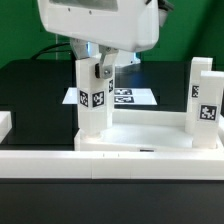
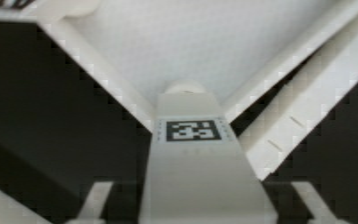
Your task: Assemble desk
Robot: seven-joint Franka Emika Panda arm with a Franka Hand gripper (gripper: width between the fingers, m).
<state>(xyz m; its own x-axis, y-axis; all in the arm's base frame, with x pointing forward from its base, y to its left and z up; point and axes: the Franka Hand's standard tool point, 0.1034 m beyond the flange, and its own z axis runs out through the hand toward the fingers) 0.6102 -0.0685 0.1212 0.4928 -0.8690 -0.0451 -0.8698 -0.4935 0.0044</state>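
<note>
The claw (image 1: 97, 68) is gripping a leg (image 1: 93, 100) standing centre-frame on the slab (image 1: 150, 138); two more legs are standing at right, so none appear outstanding.

table (image 1: 30, 90): black | backdrop: green | marker board (image 1: 135, 97): flat on table

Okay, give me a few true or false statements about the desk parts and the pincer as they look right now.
1. The pincer is at the top of an upright leg. True.
2. The desk slab is leaning against a wall. False: it lies flat on the table.
3. Two more legs stand upright at the exterior view's right. True.
4. The marker board rests on top of the slab. False: it lies on the table behind it.
5. The legs carry no tags. False: they show black-and-white tags.
</note>
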